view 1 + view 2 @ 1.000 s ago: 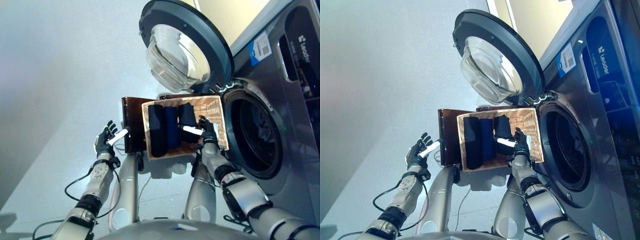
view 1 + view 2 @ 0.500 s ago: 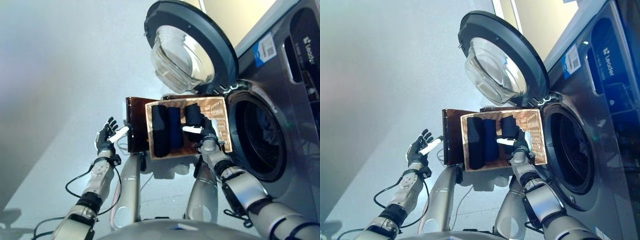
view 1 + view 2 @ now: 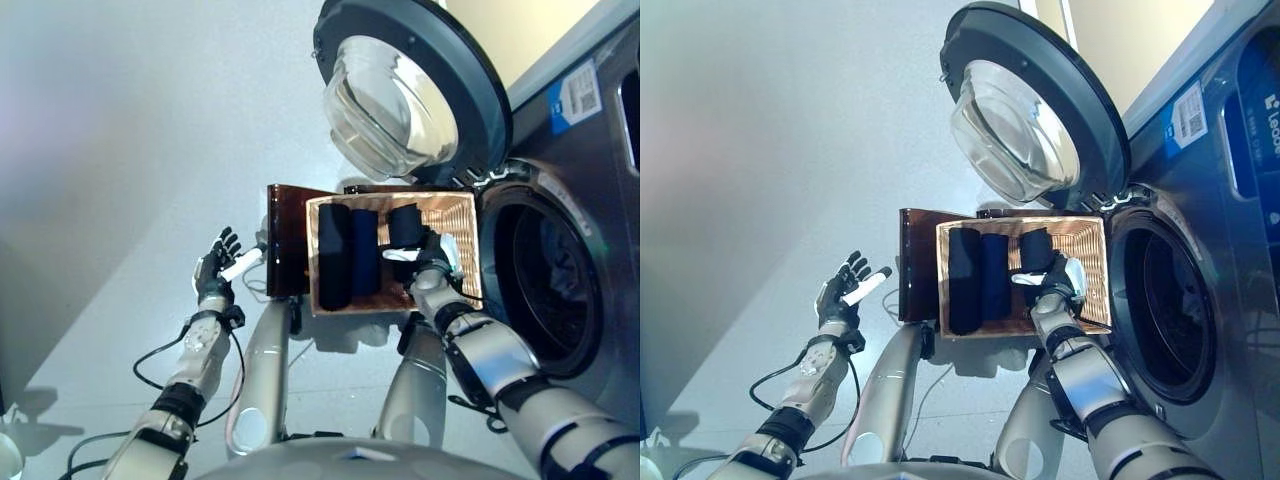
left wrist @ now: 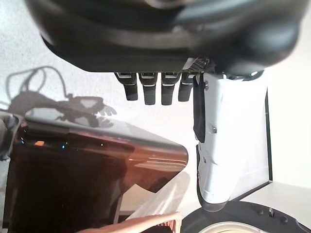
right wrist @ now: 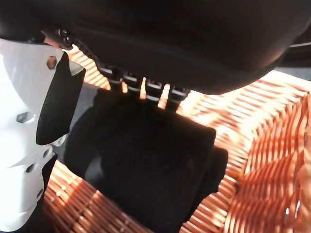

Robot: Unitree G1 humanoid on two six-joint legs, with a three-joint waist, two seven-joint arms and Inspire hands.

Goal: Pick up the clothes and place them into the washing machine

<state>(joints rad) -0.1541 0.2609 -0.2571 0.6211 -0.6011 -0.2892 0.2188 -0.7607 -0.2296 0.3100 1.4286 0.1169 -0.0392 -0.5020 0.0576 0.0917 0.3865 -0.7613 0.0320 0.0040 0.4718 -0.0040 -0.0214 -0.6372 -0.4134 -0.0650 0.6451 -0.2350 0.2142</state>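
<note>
Nearest to the robot, the left hand (image 3: 217, 272) hangs over the bare floor (image 3: 110, 200), beside the dark brown box (image 3: 284, 240), with its fingers straight and spread. It holds nothing.

A little farther, the right hand (image 3: 1053, 285) is inside the wicker basket (image 3: 1090, 262), on the dark rolled garment (image 5: 146, 160) that lies nearest to the machine. In the right wrist view its fingers reach over the roll and their ends are hidden behind the cloth, so I cannot tell if they have closed on it or only rest there.

Two more dark rolls (image 3: 350, 255) lie side by side in the same basket, on the side away from the machine. The three rolls are in the basket; some cloth is already in the drum.

I judge the rolls to be light and soft. They will give under the fingers and are not fragile, but a roll may come open if it is taken by one end. A hold around the middle of the roll, fingers on one side and thumb on the other, seems best.

Beyond the basket stands the washing machine (image 3: 1230, 250). Its dark drum opening (image 3: 535, 285) is just beside the basket, and its round door (image 3: 410, 90) is swung open above.
</note>
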